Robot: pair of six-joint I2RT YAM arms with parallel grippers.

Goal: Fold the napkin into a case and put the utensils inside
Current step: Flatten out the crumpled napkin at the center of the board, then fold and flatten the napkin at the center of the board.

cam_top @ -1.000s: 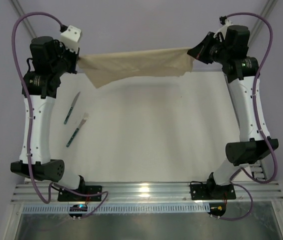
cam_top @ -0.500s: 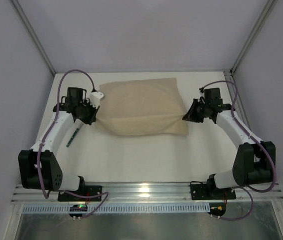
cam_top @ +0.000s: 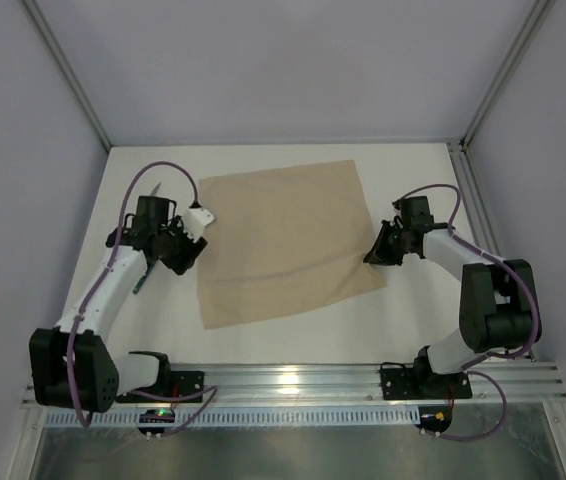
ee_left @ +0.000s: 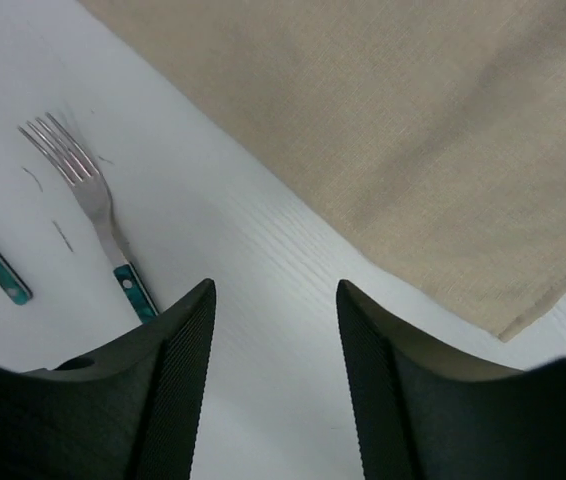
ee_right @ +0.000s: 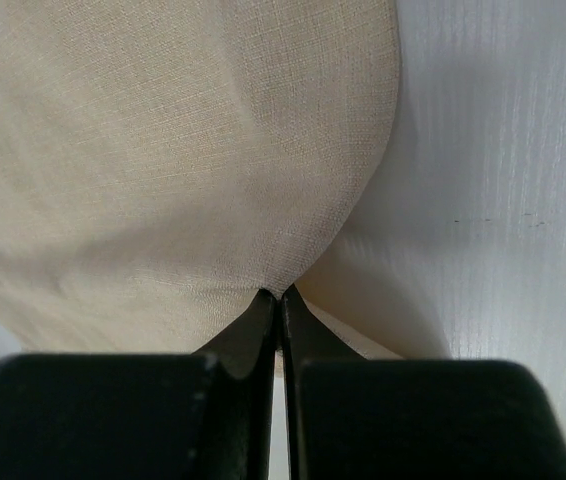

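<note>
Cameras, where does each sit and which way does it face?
Top external: overhead from the near side, facing down at the table; left arm and right arm show.
Left wrist: on that wrist, facing down past the open left claw at fork and napkin.
Right wrist: on that wrist, facing the napkin pinched in the shut right claw.
All share the napkin.

A strip of table [ee_left: 248,240] separates fork [ee_left: 90,200] from napkin [ee_left: 383,120] edge beneath the left hand [ee_left: 275,292].

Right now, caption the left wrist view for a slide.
Left fingers open above the table, between the napkin corner and the fork.
</note>
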